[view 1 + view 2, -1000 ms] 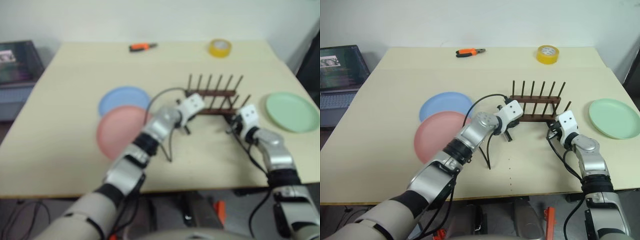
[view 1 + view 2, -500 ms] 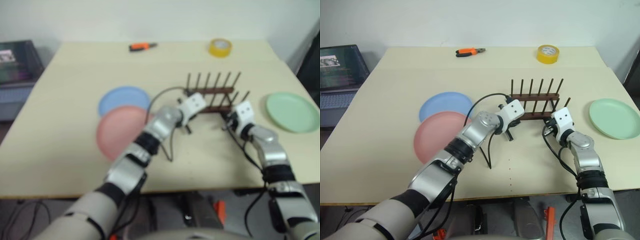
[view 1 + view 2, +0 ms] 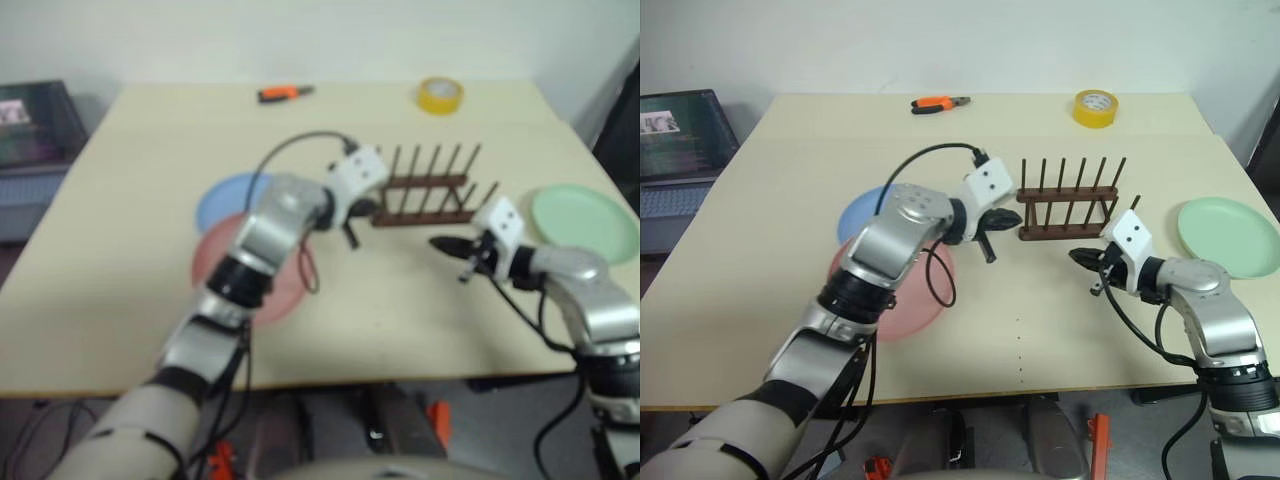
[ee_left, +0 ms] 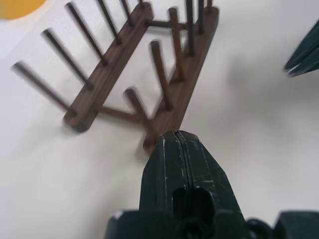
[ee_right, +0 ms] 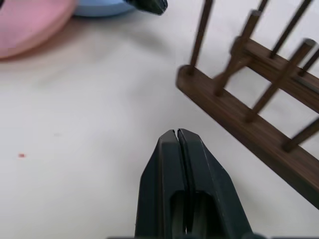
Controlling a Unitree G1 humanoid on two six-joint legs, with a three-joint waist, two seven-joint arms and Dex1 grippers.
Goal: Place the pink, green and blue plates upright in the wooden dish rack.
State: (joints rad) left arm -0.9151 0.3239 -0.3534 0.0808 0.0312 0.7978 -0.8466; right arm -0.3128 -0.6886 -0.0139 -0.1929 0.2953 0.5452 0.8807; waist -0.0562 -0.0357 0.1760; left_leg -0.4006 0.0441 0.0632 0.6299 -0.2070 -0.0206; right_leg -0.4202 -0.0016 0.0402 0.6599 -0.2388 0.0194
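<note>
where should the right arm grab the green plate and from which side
Probably by the rim nearest the right gripper, coming in low from the rack side. The green plate lies flat on the table at the robot's right, nothing on it, so only its raised, thin edge offers the fingers a pinch.

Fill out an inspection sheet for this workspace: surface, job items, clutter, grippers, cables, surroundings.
Surface: pale beige table, flat and mostly bare.
Job's things: small dark brown wooden dish rack stands with no plates in it; round salmon pink plastic plate lies flat, overlapping the round light blue plastic plate; round mint green plastic plate lies flat on the rack's other side.
Clutter: yellow tape roll and orange-handled pliers at the far edge.
Grippers: left gripper shut, holding nothing, beside the rack's end; right gripper shut, holding nothing, in front of the rack.
Cables: black cable arching over the left arm.
Surroundings: laptop beside the table.
</note>
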